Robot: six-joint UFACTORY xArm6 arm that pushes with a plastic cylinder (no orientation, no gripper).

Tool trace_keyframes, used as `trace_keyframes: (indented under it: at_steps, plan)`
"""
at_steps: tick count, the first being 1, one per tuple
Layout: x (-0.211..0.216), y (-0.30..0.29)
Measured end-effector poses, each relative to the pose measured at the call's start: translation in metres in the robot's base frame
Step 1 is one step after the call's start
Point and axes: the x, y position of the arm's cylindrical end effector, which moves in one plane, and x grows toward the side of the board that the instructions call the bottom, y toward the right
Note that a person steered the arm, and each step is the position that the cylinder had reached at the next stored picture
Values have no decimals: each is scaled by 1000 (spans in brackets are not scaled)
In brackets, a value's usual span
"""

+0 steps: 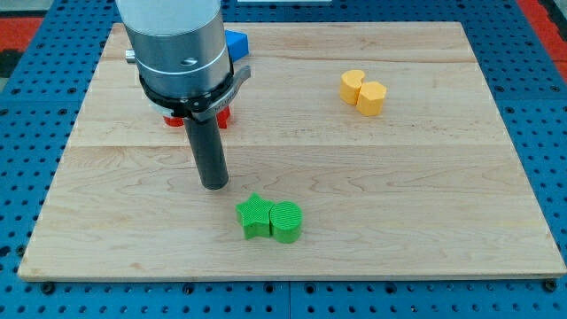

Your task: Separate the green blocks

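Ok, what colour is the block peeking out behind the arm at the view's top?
Blue, seen in the camera view, mostly hidden by the arm.

The arm comes down from the view's top as a broad grey cylinder (174,40), ringed at its lower edge by a black clamp (197,96). Below the clamp a straight dark rod (206,142) stands upright, narrower than the cylinder above. My tip (213,185) sits on the wooden board (354,177), apart from the green star block (254,217), just up and toward the view's left of it.
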Motion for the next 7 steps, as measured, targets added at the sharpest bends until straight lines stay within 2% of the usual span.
trace_keyframes:
  at_steps: [5,7]
  plan:
    - [-1,-19]
    - [-4,2]
